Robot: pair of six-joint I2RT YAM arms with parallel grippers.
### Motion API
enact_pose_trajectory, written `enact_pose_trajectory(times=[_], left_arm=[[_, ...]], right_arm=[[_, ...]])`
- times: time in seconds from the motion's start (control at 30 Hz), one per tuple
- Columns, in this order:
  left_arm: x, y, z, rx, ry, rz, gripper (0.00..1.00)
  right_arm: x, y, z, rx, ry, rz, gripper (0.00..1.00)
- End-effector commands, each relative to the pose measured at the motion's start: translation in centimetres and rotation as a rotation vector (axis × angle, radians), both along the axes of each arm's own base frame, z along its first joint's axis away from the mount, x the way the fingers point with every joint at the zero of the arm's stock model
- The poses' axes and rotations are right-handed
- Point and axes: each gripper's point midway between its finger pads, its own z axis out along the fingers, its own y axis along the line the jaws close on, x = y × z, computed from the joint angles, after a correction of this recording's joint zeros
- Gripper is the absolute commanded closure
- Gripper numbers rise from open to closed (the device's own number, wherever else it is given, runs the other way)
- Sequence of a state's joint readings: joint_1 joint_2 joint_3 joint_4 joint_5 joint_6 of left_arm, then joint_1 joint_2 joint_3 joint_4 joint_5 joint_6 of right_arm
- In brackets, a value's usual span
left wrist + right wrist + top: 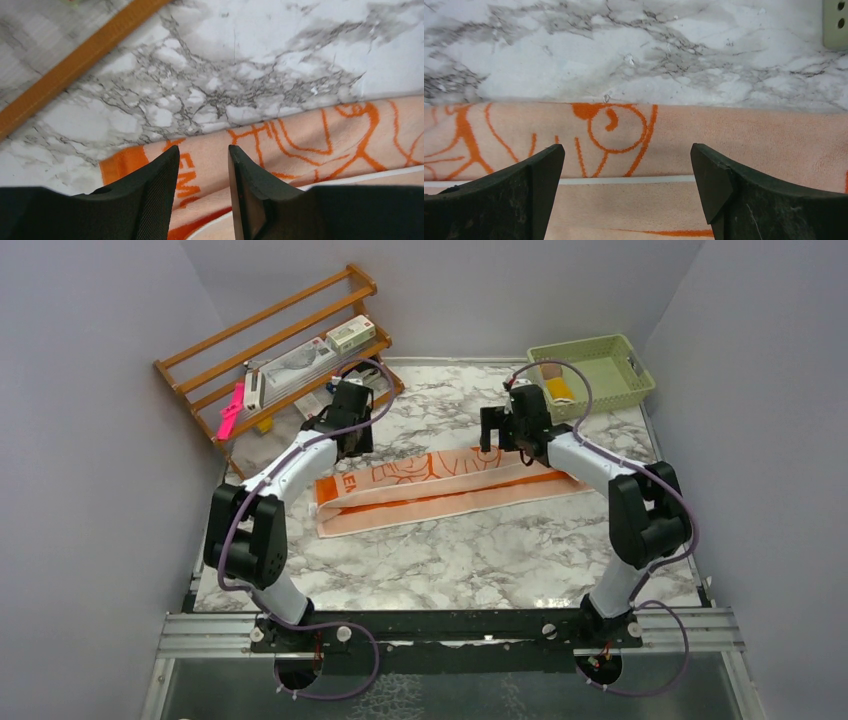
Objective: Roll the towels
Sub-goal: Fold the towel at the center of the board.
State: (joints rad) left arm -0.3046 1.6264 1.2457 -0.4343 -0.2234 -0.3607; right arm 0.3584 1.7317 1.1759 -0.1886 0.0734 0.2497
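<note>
The orange and peach printed towel (440,490) lies folded into a long strip across the middle of the marble table. It also shows in the left wrist view (310,135) and the right wrist view (734,140). My left gripper (352,445) hovers over the strip's left end with its jaws a little apart and empty (204,155). My right gripper (505,435) is above the strip's right part, wide open and empty (626,155). The mustard-yellow towel (557,385) sits rolled in the green basket (610,350).
A wooden rack (280,350) with packets and a pink item stands at the back left; its rail shows in the left wrist view (75,65). The green basket is at the back right. Grey walls close in both sides.
</note>
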Motion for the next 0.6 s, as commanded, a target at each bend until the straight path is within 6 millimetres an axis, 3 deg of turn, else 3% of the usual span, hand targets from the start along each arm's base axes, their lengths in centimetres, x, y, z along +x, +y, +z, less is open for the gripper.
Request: enact_pose_trajectory(times=[0.0,0.3,0.57], left_arm=[[-2.2,0.3,-4.2,0.104,0.099,0.031,0.58],[-4.3,0.4,-7.9,0.158,0.188,0.039,0.60],[-7.2,-0.3,-8.7,0.136,0.216,0.022,0.60]], right_arm=[[-0.1,-1.1,-2.4,-0.172,0.038,0.002,0.00],[-2.1,-1.3,-3.9,-0.207,0.079,0.005,0.00],[-5.0,-1.9,-6.6,-0.209,0.162,-0.001,0.00]])
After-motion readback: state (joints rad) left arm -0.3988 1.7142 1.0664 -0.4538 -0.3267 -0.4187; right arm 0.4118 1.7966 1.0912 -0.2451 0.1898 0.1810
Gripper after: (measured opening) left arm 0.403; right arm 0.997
